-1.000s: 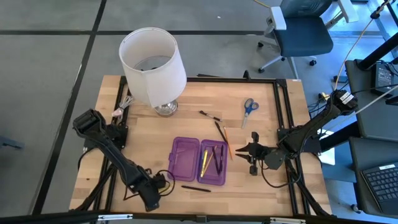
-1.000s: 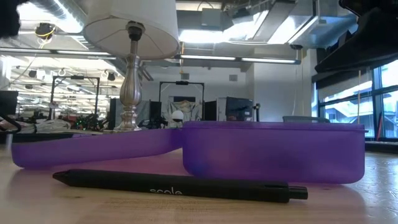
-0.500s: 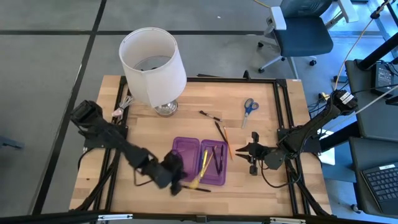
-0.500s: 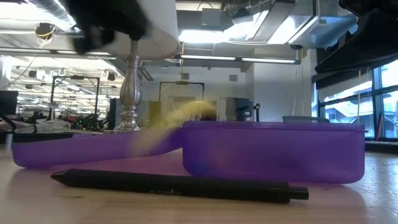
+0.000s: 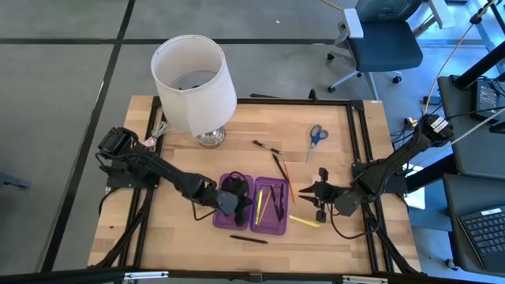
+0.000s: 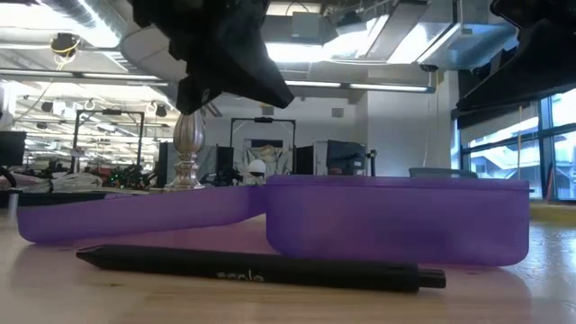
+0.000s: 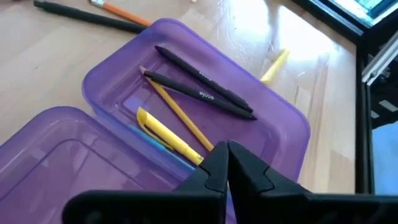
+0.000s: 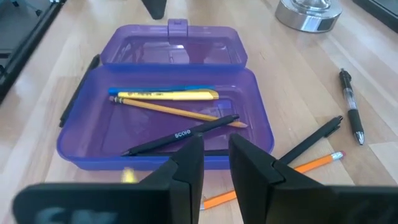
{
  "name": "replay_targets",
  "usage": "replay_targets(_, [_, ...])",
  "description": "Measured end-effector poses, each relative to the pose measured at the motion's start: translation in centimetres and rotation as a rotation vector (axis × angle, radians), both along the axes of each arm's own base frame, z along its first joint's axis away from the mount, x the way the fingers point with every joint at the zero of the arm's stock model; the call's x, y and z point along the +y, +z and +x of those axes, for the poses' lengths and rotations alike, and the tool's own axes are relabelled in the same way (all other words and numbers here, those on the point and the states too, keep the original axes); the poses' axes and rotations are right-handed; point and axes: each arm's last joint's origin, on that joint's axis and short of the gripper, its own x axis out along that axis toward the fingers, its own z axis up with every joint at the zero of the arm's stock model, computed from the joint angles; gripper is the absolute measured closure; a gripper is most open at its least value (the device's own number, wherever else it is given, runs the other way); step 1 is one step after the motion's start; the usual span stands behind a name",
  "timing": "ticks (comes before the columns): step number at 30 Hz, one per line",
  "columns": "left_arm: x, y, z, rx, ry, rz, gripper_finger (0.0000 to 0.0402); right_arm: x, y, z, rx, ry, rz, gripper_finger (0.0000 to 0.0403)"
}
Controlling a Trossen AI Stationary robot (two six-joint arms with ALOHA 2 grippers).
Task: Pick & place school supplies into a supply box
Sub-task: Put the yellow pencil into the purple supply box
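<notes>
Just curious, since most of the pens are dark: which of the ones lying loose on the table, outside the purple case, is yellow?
The yellow pen lies alone on the wood just right of the purple case, close to the right gripper. The other loose pens there are black or orange.

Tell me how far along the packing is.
Done: two black pens, a yellow pencil and a yellow pen lie in the supply box. In hand: nothing. The left hand is shut and empty over the box, and the right hand waits open beside it. Left: the scissors, a yellow marker, a front black pen, two pens and an orange pencil.
</notes>
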Motion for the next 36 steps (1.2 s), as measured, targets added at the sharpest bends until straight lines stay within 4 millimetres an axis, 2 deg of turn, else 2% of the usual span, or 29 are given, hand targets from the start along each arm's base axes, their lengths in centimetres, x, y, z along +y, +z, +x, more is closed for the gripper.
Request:
replay_targets(7, [-0.2,0.0,0.0,0.006,-0.049,0.005,0.0399,0.2,-0.8,0.2,0.038,0.009,-0.025,0.0324])
replay_targets(10, [-0.4,0.0,-0.1,0.021,-0.131,0.019,0.0398,0.4,-0.3,0.1,0.106,0.112,-0.012,0.0324])
replay_targets(12, [-0.6,0.0,-0.1,0.027,-0.195,0.052,0.0398,0.9,0.8,0.1,0.204,0.200,0.048,0.0324])
replay_targets(14, [-0.9,0.0,-0.2,0.030,-0.248,0.095,0.0398,1.3,2.2,0.1,0.319,0.209,0.117,0.0324])
replay_targets(18, [-1.3,0.0,-0.4,0.019,-0.317,0.164,0.0398,2.0,4.8,-0.1,0.540,0.068,0.181,0.0324])
replay_targets(21, [-1.4,0.2,-0.3,0.000,-0.346,0.196,0.0398,3.1,5.8,-0.1,0.670,-0.026,0.233,0.0324])
replay_targets(24, [-1.4,0.2,-0.2,-0.003,-0.361,0.216,0.0398,4.5,5.2,-0.1,0.724,-0.078,0.246,0.0324])
replay_targets(31, [-1.4,0.4,-0.2,-0.019,-0.365,0.229,0.0391,6.3,2.3,0.1,0.830,-0.153,0.212,0.0318])
replay_targets(36, [-1.3,0.3,-0.2,-0.017,-0.337,0.240,0.0353,6.8,0.6,0.4,0.911,-0.169,0.196,0.0260])
